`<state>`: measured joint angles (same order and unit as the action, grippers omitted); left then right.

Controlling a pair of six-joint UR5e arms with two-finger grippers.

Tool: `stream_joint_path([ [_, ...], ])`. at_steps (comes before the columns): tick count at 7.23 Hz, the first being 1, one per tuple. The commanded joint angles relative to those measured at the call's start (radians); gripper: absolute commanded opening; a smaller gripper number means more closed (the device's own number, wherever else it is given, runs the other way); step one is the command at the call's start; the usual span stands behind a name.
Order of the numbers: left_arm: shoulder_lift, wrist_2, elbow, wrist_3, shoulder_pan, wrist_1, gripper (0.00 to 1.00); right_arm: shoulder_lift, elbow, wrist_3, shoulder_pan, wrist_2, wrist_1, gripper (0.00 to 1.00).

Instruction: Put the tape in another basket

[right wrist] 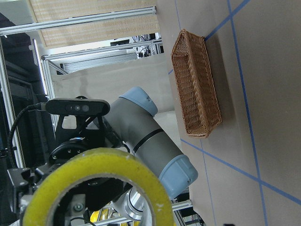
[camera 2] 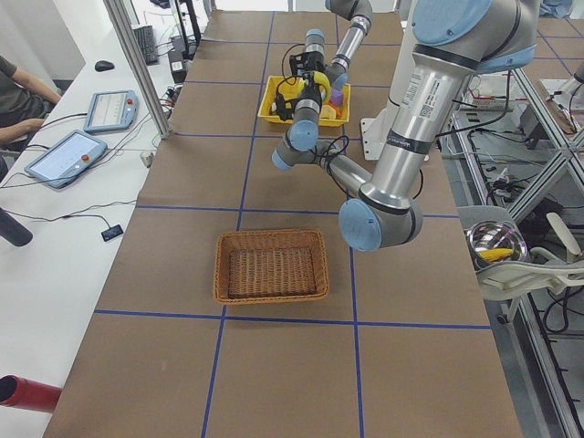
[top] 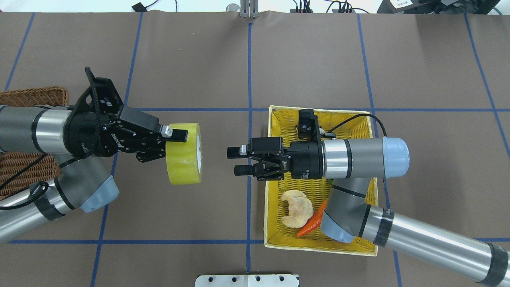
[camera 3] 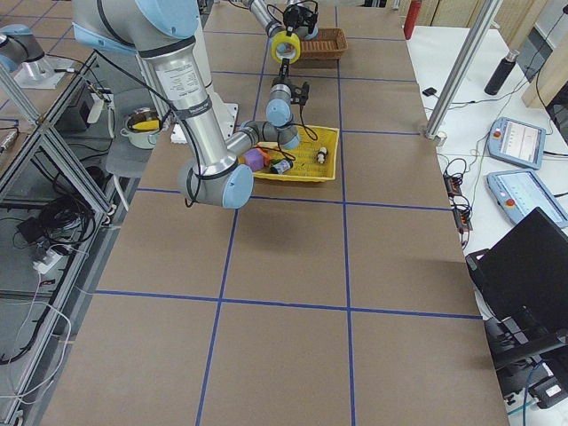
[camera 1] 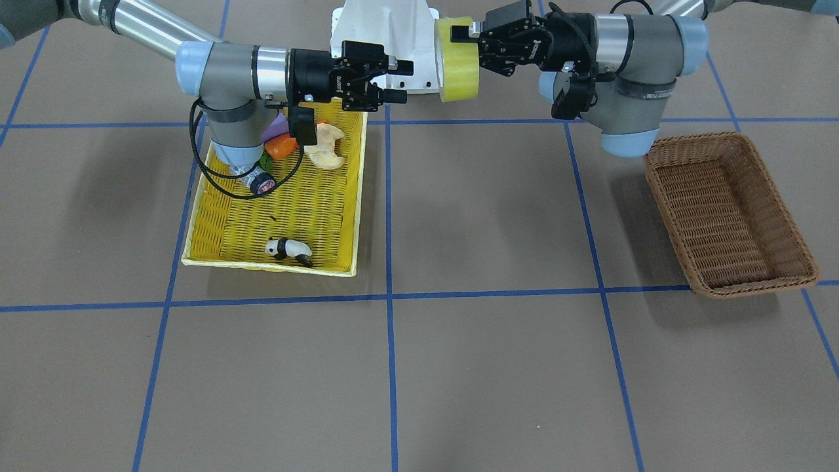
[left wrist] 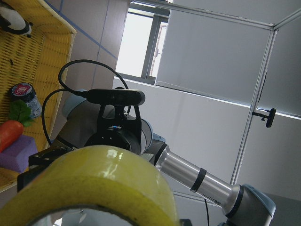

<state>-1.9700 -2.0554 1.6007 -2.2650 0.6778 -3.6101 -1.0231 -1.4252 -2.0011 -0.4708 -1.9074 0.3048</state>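
Observation:
The yellow tape roll (top: 184, 153) hangs above the table between the two arms, on edge. My left gripper (top: 175, 146) is shut on it, with one finger over its rim. In the front view the tape (camera 1: 457, 60) is at the top centre in the left gripper (camera 1: 465, 42). My right gripper (top: 236, 161) is open and empty, a short gap from the tape, pointing at it. The tape fills the bottom of the left wrist view (left wrist: 94, 183) and the right wrist view (right wrist: 94, 188). The brown wicker basket (camera 1: 727, 210) is empty and lies under and behind my left arm (top: 32, 95).
The yellow basket (camera 1: 190, 223) lies under my right arm. It holds a toy panda (camera 1: 287, 250), a small can (camera 1: 260, 182), a carrot (top: 312, 224), a purple block (camera 1: 275, 128) and a pale bread-like piece (top: 295, 208). A white mount (camera 1: 393, 39) stands behind the tape.

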Motion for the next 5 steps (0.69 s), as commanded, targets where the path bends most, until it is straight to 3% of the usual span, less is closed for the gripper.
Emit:
stream_joint_path([
  [1,0.062,0.038,0.011,0.005,0.092,0.011,0.00,-0.056,-0.001,0.129,-0.035,-0.007,-0.007,0.99],
  [3,0.187,-0.003,0.039,0.021,0.265,0.065,0.00,-0.115,-0.001,0.255,-0.075,-0.053,-0.065,0.98],
  [4,0.230,-0.114,0.031,0.078,0.340,0.068,0.00,-0.114,-0.009,0.268,-0.145,-0.159,-0.138,0.98],
  [5,0.262,-0.144,0.009,0.134,0.409,0.097,0.00,-0.117,-0.009,0.315,-0.200,-0.220,-0.171,0.98],
])
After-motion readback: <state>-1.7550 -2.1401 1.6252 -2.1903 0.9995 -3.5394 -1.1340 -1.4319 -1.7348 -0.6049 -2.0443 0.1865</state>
